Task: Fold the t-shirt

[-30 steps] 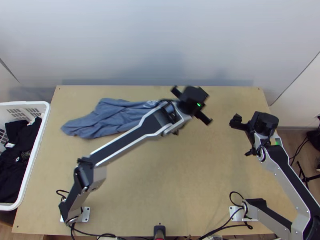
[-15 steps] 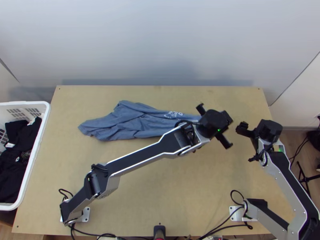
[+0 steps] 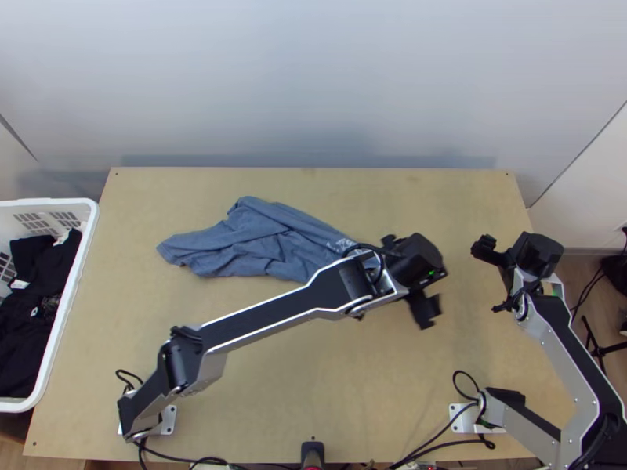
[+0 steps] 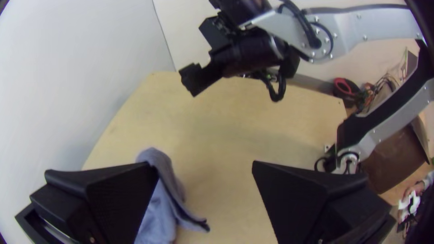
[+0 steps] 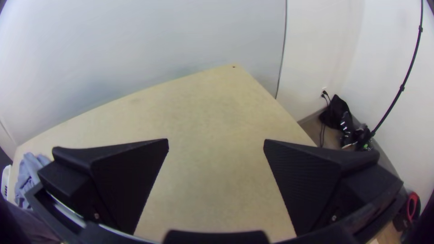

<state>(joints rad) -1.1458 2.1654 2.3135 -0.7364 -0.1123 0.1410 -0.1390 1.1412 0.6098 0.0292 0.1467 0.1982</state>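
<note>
Left of centre in the upper half of the top view, t-shirt (image 3: 249,241): lies on the table (image 3: 313,368) in a long, creased bunch, narrowing toward the left of the frame; white print (image 3: 342,244) near its right end, where the left arm partly covers it. Neither spread nor folded.

Left gripper (image 4: 205,166): right of centre in the top view, by the t-shirt's right end. Fingers wide apart, nothing between them gripped. In the left wrist view a turned-over edge of the t-shirt appears right beside one finger; contact cannot be confirmed.

Right gripper (image 5: 216,143): right side of the top view, well apart from the t-shirt. Fingers wide apart, holding nothing.

Basket (image 3: 48,205): left edge of the top view, dark garments (image 3: 30,333) inside.

Step in hand: judged to be straightening the t-shirt ahead of any fold.

Next move: calls for a grip on a free edge or corner at the right end, then a pull to open out the bunch; the right gripper would likely need to take a second corner.

Risk: pinching several layers together would probably drag the bunch along instead of opening it.
</note>
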